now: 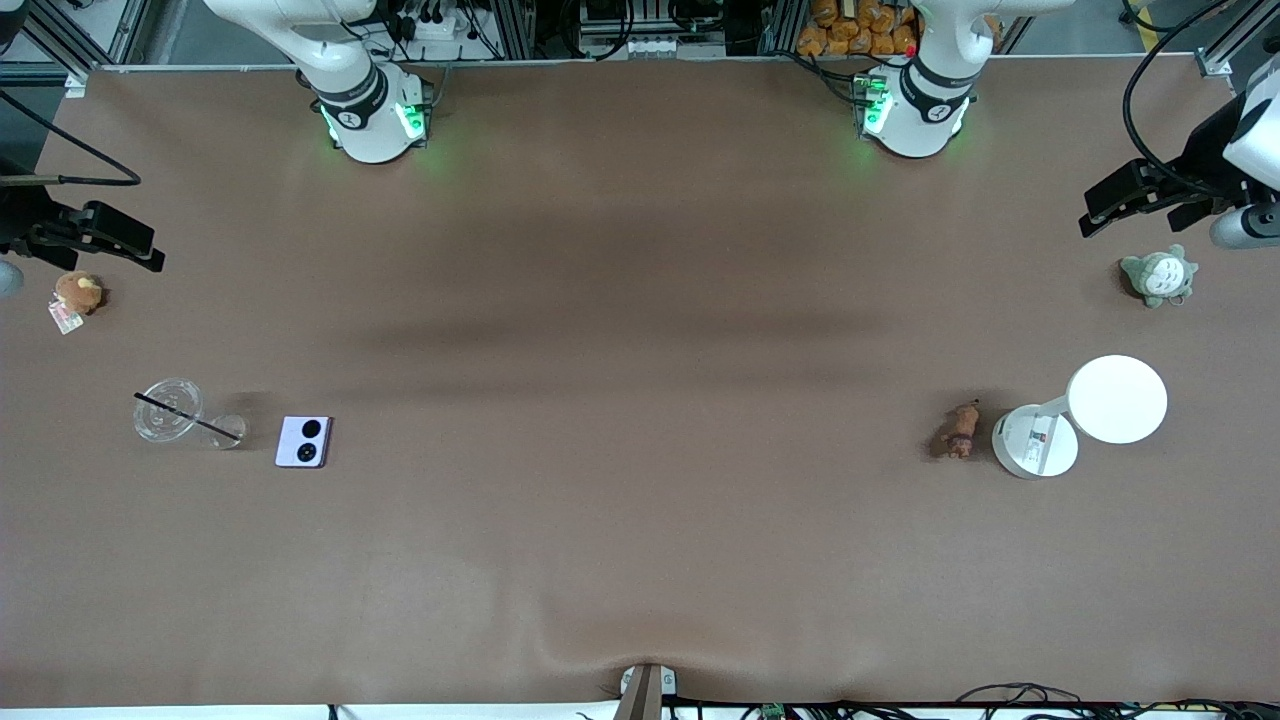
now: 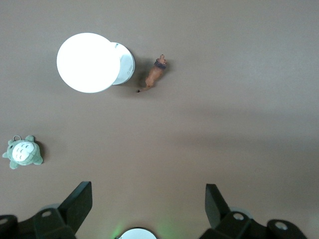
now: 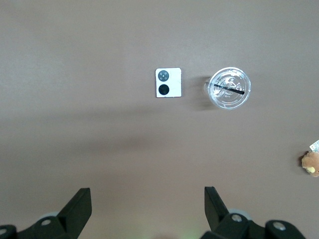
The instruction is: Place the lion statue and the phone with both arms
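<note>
Nothing of the task looks started: both things lie untouched on the tabletop (image 1: 640, 560) and neither arm holds anything. Going across the front view from the right arm's end, the right tool (image 1: 128, 243) hangs with its fingers spread wide and empty, over the tabletop's edge just above a round brown plush (image 1: 77, 293) with a tag. Nearer the front camera stands a clear plastic cup (image 1: 168, 409) with a black straw, and just beside it, toward the middle, the phone (image 1: 304, 441) lies flat, its two black circles facing up. The wide middle of the tabletop carries only soft shadows. Toward the left arm's end the lion statue (image 1: 961, 430) lies just beside the base of a white desk lamp (image 1: 1085, 417), apart from it. Farther from the camera sits a grey-green plush (image 1: 1159, 276), with the left tool (image 1: 1140, 200), likewise wide and empty, hanging above it. Both pickups and both placings are, by my reading, still to come. The surface is a plain brown mat, slightly rippled at its near edge; along the base side run aluminium framing, cables and a heap of orange-yellow items.
</note>
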